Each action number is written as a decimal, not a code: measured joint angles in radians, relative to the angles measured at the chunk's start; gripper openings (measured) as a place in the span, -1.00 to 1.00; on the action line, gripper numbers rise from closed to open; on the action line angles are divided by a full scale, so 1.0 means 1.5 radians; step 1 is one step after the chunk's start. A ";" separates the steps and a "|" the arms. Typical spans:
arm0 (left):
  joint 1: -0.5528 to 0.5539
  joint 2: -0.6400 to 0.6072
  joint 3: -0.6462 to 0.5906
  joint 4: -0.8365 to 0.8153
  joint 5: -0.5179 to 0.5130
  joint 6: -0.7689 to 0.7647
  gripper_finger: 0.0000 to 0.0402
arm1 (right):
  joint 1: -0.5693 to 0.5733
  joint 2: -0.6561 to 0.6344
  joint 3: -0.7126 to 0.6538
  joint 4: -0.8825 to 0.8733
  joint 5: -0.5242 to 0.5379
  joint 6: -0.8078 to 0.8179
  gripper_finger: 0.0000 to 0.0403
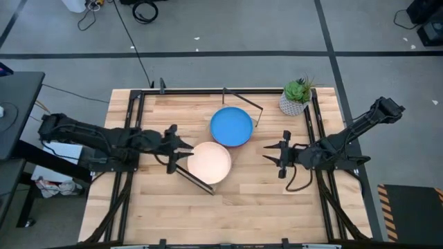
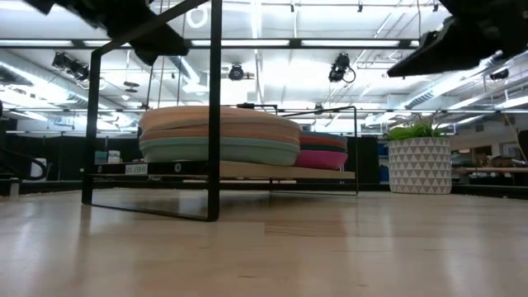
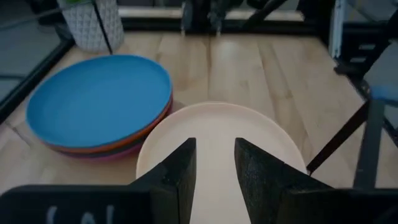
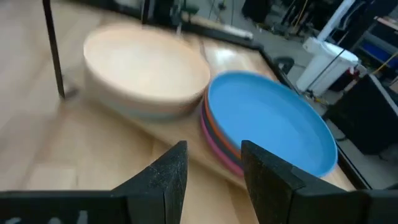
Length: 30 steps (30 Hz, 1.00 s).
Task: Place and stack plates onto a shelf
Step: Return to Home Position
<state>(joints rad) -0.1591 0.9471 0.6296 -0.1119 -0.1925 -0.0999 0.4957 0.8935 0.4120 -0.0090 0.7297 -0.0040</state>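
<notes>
The left end effector (image 1: 185, 149) is hovering with its fingers (image 3: 177, 174) standing slightly apart, holding nothing. Just ahead of it and lower down, the cream plate (image 3: 214, 121) is lying on top of the nearer stack. The low view is showing terracotta, grey and teal rims beneath it. Beyond that stack, the bright blue plate (image 3: 99, 99) is capping a second one, with orange-red and magenta rims peeking out underneath. Both stacks are resting on the shelf (image 2: 280, 172). Its pale board is showing under them and its black wire legs are rising beside them. Farther on, across the stacks, the right end effector (image 1: 271, 153) is hanging over the bare desk (image 1: 249, 207), likewise empty with its fingers parted. From its side the blue stack is nearest and the cream one is behind it. A potted plant (image 1: 296, 97) is standing at the far corner of the desk, well apart from both arms.

With the plates stacked and nothing in either grip, the stacking looks finished, and the step in hand is most likely the retreat to rest. The next move is calling for each arm to draw back along its own side. Each should be rising clear of the wire legs and the top plates so neither stack gets nudged.
</notes>
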 joint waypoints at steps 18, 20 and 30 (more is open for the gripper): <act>-0.015 -0.226 -0.268 0.176 -0.084 0.013 -0.42 | -0.118 -0.290 -0.110 0.085 -0.123 -0.107 -0.40; -0.016 -0.238 -0.286 0.190 -0.100 0.021 -0.42 | -0.143 -0.328 -0.131 0.076 -0.136 -0.114 -0.41; -0.021 -0.316 -0.380 0.216 -0.165 0.058 -0.42 | -0.269 -0.462 -0.206 0.070 -0.194 -0.089 -0.42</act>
<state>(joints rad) -0.1904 0.4739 0.0602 0.2116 -0.4392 -0.0133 0.0919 0.2001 0.1023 0.0960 0.4392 -0.1370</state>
